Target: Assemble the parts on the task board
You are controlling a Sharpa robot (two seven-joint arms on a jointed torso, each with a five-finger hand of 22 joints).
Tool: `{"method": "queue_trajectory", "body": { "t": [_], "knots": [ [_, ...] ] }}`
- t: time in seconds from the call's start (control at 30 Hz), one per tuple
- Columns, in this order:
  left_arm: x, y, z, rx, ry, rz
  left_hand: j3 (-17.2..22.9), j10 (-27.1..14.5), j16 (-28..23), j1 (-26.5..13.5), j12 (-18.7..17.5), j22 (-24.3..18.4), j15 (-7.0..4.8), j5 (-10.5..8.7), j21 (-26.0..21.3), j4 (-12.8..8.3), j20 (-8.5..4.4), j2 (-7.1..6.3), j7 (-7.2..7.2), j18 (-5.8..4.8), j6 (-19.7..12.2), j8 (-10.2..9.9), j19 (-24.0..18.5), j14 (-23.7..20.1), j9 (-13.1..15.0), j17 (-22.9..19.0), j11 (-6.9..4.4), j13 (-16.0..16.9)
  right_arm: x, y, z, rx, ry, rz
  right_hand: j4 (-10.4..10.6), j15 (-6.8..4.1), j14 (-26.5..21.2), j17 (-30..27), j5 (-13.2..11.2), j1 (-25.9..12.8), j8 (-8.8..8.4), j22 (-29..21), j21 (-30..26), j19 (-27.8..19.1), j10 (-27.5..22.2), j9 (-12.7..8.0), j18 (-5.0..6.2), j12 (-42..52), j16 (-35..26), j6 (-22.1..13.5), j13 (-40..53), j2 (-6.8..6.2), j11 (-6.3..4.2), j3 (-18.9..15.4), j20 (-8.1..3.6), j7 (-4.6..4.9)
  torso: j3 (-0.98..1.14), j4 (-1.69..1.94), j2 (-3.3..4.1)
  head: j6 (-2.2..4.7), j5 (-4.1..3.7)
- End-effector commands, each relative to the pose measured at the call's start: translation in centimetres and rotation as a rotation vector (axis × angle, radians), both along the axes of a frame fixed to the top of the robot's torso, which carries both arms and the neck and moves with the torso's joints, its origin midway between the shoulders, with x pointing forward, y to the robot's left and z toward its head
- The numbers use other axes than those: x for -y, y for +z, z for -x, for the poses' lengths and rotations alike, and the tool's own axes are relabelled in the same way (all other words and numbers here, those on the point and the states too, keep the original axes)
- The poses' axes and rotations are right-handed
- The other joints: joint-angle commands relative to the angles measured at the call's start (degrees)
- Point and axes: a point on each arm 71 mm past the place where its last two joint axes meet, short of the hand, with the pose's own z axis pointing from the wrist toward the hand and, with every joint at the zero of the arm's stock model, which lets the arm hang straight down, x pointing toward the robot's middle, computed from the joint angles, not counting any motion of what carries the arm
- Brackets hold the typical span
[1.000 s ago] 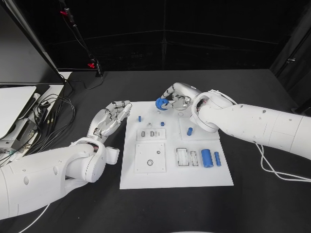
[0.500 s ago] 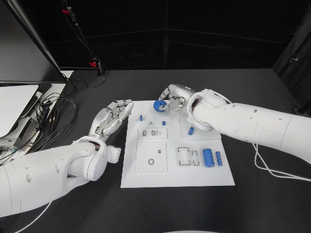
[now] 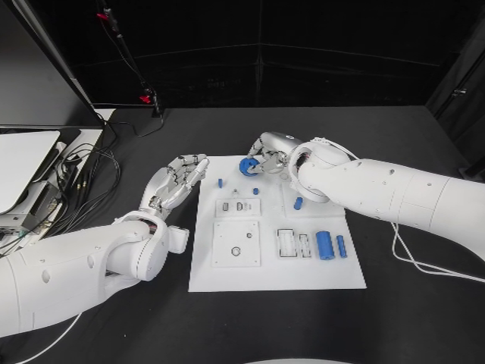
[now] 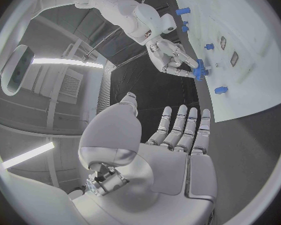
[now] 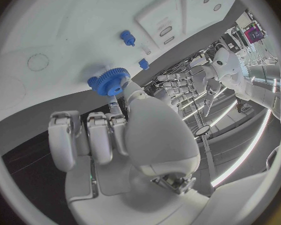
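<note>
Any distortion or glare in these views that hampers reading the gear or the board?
Head view: even light, task board edges straight, blue gear clear at the right hand. Both wrist views: fisheye bends the board's edges; bright ceiling strips near the rims, no glare on the gear.

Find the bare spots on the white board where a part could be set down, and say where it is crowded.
On the task board, the strip along the near edge, below the square plate and the blue cylinders, is bare. The far end is crowded: the right hand holds the blue gear there, with blue pegs nearby. The left hand hovers beside the left edge.
</note>
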Motion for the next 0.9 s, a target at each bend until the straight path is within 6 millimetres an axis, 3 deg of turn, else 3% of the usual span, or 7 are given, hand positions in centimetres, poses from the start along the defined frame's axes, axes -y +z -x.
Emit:
{"method": "queue_trajectory", "body": {
  "t": [0.03,0.9],
  "knots": [
    [0.21,1.83,0.58,0.245,-0.041,0.072,-0.21,0.20,0.36,0.18,0.28,0.05,0.18,0.29,0.33,0.01,-0.01,0.28,9.16,0.51,0.39,0.08,-0.38,0.06,-0.07,-0.02,0.19,-0.04,-0.19,-0.05,-0.07,-0.008,0.006,0.029,-0.30,-0.20,6.06,15.10,-0.34,0.73,-0.20,15.09,0.19,6.06,6.17,0.06,-0.42,0.14,0.14,1.58,15.06,-0.11,-0.02,0.37,0.09,-1.40,-0.01,0.00,-0.01,-0.06,-0.03],
    [0.27,1.81,0.56,0.243,-0.042,0.072,-0.35,0.22,0.38,0.24,0.31,0.06,0.18,0.35,0.37,0.02,0.00,0.34,9.16,0.52,0.42,0.09,-0.40,0.08,-0.08,-0.02,0.19,-0.04,-0.79,-1.00,-0.59,-0.061,-0.008,0.078,-0.51,-0.27,6.06,15.10,-0.83,0.87,-0.90,15.09,0.19,6.06,6.17,0.00,-0.42,0.14,0.14,1.19,15.06,-0.48,-0.11,0.54,0.05,-1.51,-0.03,-0.03,-0.02,-0.57,-0.02]
  ]
}}
